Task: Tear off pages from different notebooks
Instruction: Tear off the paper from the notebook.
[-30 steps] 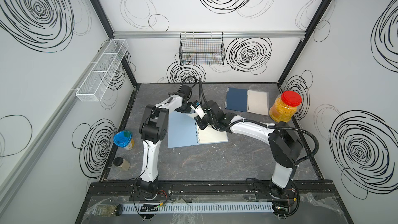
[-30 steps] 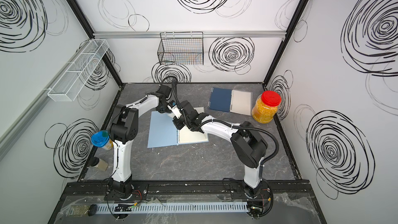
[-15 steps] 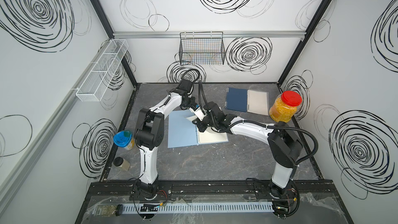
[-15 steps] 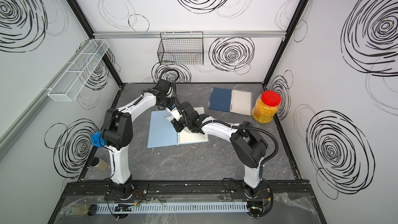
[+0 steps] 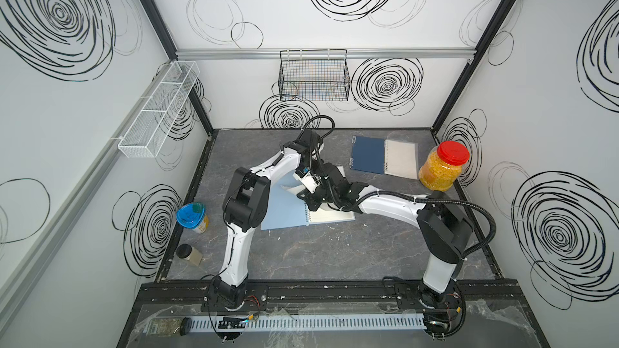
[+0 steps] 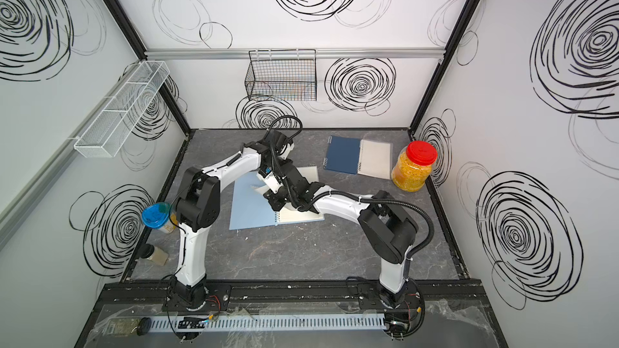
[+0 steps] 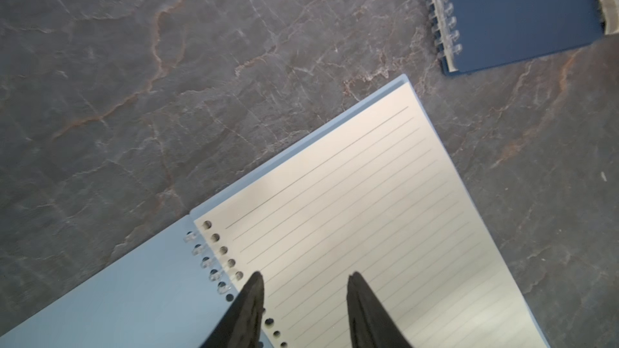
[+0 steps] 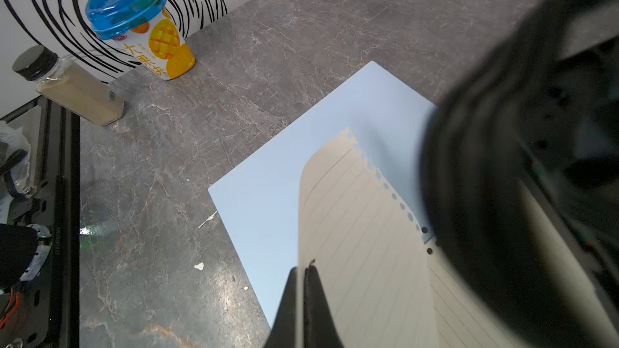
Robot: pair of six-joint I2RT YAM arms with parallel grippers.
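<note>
As a lined page [image 8: 351,229] curls up off the open blue notebook [image 5: 284,209] at mid-table, its punched edge ripped free at one end, the right gripper [image 8: 303,269] pinches the sheet's edge, jaws closed on it. The left gripper [image 7: 305,277], jaws partly spread and empty, sits over the notebook beside the spiral [image 7: 206,262]; whether it presses down cannot be told. A clean finish likely calls for a pull running along the spiral, hole by hole, while the left arm pins the notebook against sliding. The navy notebook [image 5: 367,155] and clear notebook [image 5: 401,158] lie shut, side by side, toward the back of the table [image 5: 318,256].
</note>
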